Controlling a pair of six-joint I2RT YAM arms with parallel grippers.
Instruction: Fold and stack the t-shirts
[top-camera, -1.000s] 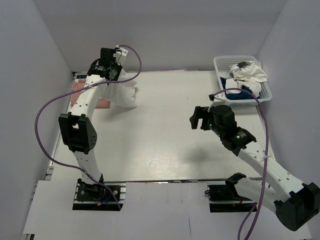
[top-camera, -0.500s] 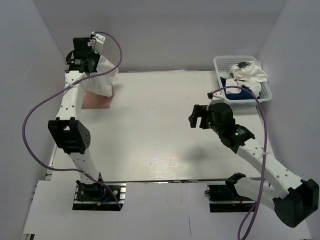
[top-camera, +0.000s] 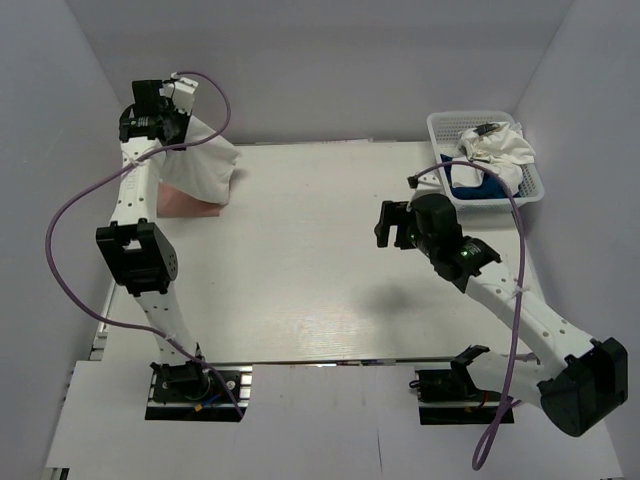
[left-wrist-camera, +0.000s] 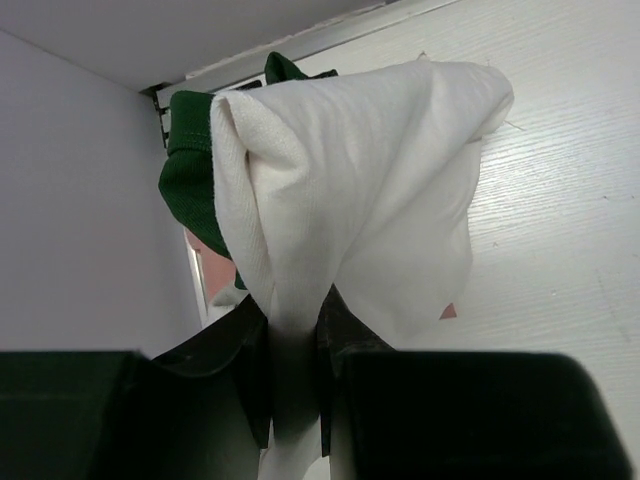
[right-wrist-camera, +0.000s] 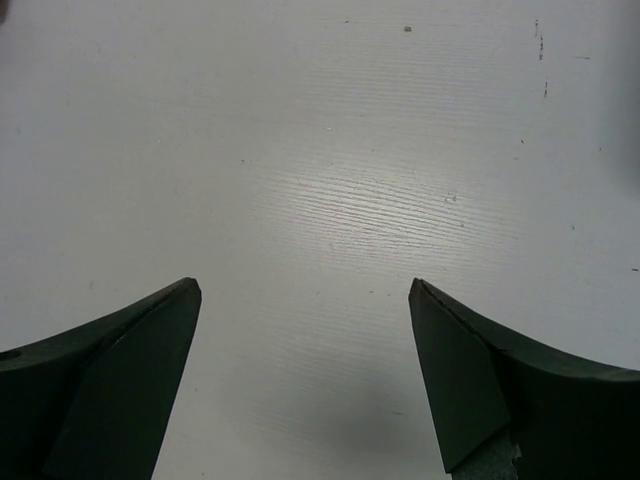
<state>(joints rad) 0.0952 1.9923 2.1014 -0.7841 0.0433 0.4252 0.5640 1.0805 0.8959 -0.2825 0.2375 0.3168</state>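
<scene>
With the left gripper (left-wrist-camera: 295, 385) pinched shut on the white green-sleeved tee (left-wrist-camera: 350, 190) hanging over the salmon-pink tee (top-camera: 190, 207) at the table (top-camera: 320, 290) far-left corner, lower it squarely before releasing; the right gripper (right-wrist-camera: 305, 300) hovers wide open, empty.

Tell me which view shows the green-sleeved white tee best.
Left wrist: the tee fills the frame, pinched in the left gripper, green sleeve visible. Top external shows it small and hanging; right wrist shows only table.

Four t-shirts (top-camera: 207, 172), one basket (top-camera: 438, 135), two arms (top-camera: 138, 203).
</scene>
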